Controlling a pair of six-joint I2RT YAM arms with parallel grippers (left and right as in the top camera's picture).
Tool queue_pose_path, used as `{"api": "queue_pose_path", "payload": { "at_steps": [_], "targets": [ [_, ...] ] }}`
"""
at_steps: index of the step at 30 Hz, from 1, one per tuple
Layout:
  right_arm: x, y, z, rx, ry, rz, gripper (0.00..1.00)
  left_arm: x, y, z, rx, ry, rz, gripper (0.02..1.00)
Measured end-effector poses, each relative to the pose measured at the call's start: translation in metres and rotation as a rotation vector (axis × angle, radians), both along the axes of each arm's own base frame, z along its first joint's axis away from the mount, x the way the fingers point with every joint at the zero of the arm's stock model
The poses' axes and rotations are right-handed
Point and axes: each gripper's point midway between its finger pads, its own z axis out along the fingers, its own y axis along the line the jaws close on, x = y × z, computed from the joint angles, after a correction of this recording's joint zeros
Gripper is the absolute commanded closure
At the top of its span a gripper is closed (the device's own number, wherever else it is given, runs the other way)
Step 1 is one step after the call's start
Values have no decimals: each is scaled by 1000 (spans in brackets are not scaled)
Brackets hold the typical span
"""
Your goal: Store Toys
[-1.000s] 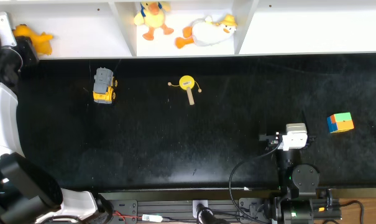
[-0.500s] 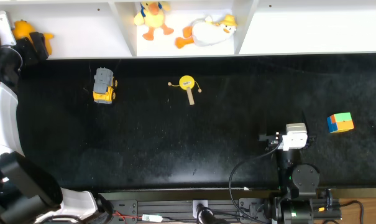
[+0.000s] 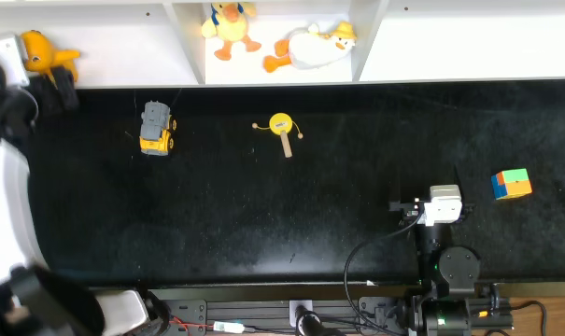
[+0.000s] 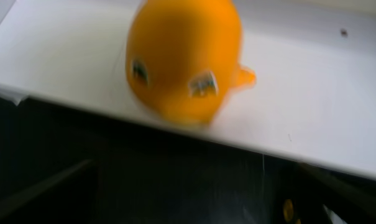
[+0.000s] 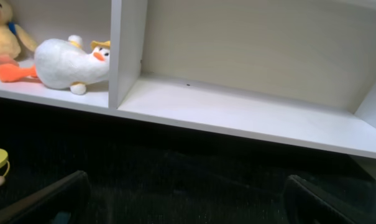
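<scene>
Orange duck: on shelf, upper left; left fingers spread, empty. Toy truck: counter, left-centre; likely light, rigid; grip across its sides. Right fingers spread, empty.

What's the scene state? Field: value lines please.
left bay: orange toy
middle bay: yellow duck, white duck
table: truck, rattle, cube
left gripper: open, by orange toy, not touching it
right gripper: open, holds nothing, facing right bay
</scene>
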Motion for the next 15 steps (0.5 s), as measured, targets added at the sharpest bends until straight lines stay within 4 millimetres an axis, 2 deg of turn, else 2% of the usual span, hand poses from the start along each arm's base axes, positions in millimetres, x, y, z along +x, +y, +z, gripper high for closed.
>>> {"api": "queue_pose_path", "payload": {
  "at_steps": [3,5,9,12,15],
  "targets": [
    [0,0,0,-1,1,0,5,-32,-18,4,16,-19,-2,20],
    [0,0,0,-1,0,0,7,-54,-37,-2,23,-28,-18,20],
    [0,0,0,0,1,0,5,-88,-79,-40,-4,19,-89,20],
    [0,0,0,0,1,0,5,-95,-111,-69,-30,97,-174,20],
    [0,0,0,0,0,0,7,-91,-137,-85,-21,146,-252,20]
  ]
}}
